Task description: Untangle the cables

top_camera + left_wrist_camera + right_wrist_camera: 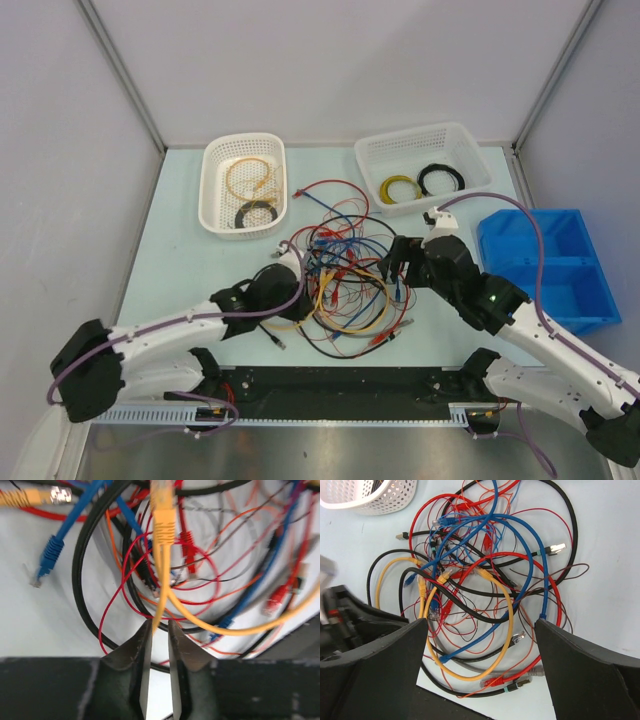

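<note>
The pale worktop (180, 270) is my reference. A blue bin (540, 215) sits at its right edge, and it looks empty from the top camera. Two white baskets, one (210, 190) left and one right of centre at the worktop's far edge, each hold two coils: an orange one (248, 178) and a black one (256, 214) in the first, a yellow one (398, 189) and a black one (440, 179) in the second. I read those four as finished. The rest of the cables (345, 280) lie heaped in the middle of the worktop toward its near edge. Red, blue, yellow and black strands are looped through one another, so most of the job is left. My right claw (480, 655) hangs over the worktop's middle, right of centre, with its jaws spread wide and nothing in them. My left claw (160, 625) is down at the worktop's middle, left of centre. Its jaws stand nearly together, and a yellow cable (159, 580) runs straight into the slit. It isn't pinched yet.
</note>
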